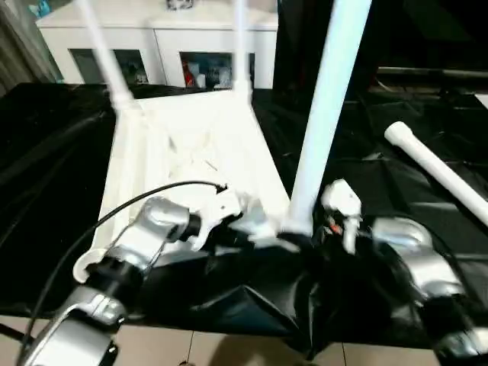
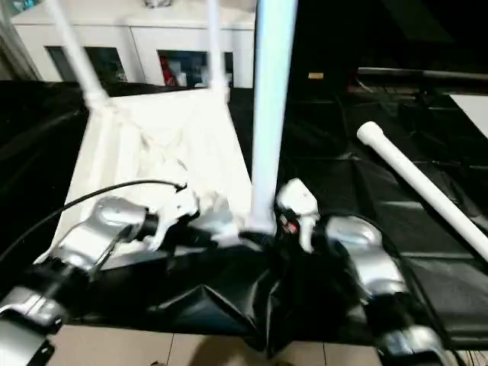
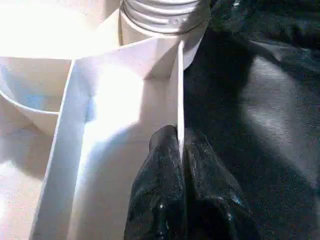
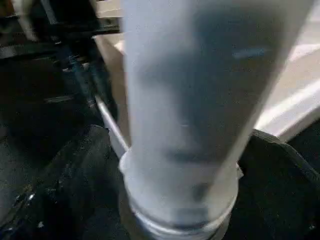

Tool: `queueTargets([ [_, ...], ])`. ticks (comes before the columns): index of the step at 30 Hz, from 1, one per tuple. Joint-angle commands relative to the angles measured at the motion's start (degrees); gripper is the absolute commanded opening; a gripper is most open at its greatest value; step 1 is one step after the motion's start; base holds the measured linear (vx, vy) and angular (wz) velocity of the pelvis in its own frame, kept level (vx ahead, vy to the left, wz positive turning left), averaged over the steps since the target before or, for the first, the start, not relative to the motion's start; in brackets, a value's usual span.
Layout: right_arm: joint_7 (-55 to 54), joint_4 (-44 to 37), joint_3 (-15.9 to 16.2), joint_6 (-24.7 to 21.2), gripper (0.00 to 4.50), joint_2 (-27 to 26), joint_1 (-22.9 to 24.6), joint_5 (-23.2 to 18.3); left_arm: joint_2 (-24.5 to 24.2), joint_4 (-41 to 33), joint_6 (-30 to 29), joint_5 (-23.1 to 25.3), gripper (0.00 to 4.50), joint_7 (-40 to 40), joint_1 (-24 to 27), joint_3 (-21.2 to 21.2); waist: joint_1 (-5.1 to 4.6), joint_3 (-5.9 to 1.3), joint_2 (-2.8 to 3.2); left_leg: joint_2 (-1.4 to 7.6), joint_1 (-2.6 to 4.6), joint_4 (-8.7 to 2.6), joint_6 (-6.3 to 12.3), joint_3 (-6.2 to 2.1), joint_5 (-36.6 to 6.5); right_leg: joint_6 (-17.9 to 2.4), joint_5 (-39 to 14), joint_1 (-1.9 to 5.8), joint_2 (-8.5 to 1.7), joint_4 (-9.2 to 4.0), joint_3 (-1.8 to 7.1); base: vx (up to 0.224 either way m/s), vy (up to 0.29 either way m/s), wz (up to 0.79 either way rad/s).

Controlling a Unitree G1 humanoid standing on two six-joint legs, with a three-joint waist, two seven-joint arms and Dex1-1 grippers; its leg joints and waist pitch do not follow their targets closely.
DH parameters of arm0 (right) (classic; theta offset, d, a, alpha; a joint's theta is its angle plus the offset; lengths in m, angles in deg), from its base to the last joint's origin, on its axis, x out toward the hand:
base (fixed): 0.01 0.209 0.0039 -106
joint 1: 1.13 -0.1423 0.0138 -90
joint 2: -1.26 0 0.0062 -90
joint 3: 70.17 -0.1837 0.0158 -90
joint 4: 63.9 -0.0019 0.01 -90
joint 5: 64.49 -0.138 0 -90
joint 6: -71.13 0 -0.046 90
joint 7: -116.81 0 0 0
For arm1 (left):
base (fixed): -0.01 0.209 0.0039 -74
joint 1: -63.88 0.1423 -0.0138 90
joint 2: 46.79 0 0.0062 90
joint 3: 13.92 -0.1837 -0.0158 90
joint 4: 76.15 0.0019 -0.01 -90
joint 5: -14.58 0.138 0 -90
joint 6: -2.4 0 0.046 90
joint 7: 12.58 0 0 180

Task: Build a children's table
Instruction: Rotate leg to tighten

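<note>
Black sheeting underlies tabletop (image 1: 191, 152); left claw (image 3: 181, 200) pinches its rim, right claw (image 4: 175, 165) clamps upright leg (image 1: 324, 114).

My forearms are silver metal with a smooth, shiny finish, and my left end effector (image 3: 180, 165) has black fingers (image 3: 155, 200) with a rough, slightly glistening rubbery skin. They pinch a thin rim of the tabletop (image 1: 191, 152), which is smooth white plastic, matt to softly glossy. The leg (image 1: 324, 114) between the black pads of my right end effector (image 4: 180, 200) is smooth white plastic tube with a faint sheen, and its foot shows threaded ridges (image 3: 160, 10). A loose leg (image 1: 442, 175) looks the same. The desk (image 1: 46, 191) is covered in glossy, crinkled black sheeting. The cabinet (image 1: 152, 38) behind is white, with glass doors.
</note>
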Motion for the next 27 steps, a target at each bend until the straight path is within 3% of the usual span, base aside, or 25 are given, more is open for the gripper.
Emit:
queueTargets([
  [1, 1.28, -1.87, -0.09, -0.84, 4.25, 0.55, 0.1, -0.81, 0.24, -2.74, 0.28, -2.69, 0.0, 3.22, -0.63, -0.09, -0.12, -3.81, -0.34, 0.24, 0.36, -4.19, 4.49, 0.79, -15.18, -13.82, -12.51, 3.25, -0.61, -3.11, 1.14, 0.0, 0.0, 0.0],
  [7, 2.26, -2.45, -0.24, -2.3, 4.09, 0.93, 0.17, -1.36, -0.51, -3.4, -0.11, -3.11, 0.0, 4.0, -0.39, 0.18, -0.1, -3.92, -0.29, 0.16, 0.26, -4.12, 4.2, 0.73, -13.82, -13.76, -11.73, 3.28, -0.53, -2.95, 1.1, 0.0, 0.0, 0.0],
  [20, 2.62, -2.09, 0.33, -2.39, 2.88, 0.78, 0.33, -0.48, -0.89, -3.56, -0.27, -2.97, 0.0, 3.98, -0.08, -0.06, 0.27, -3.99, -0.37, 0.14, 0.36, -3.94, 4.38, 0.81, -12.45, -13.86, -10.89, 3.26, -0.54, -2.82, 1.11, 0.0, 0.0, 0.0],
  [27, 2.3, -1.56, 0.76, -1.6, 2.73, 0.56, 0.65, 0.05, -0.54, -2.25, 0.49, -1.91, 0.0, 2.49, -0.17, -0.07, 0.32, -4.02, -0.37, 0.1, 0.32, -3.88, 4.44, 0.81, -12.12, -13.82, -10.76, 3.33, -0.55, -2.78, 1.1, 0.0, 0.0, 0.0],
])
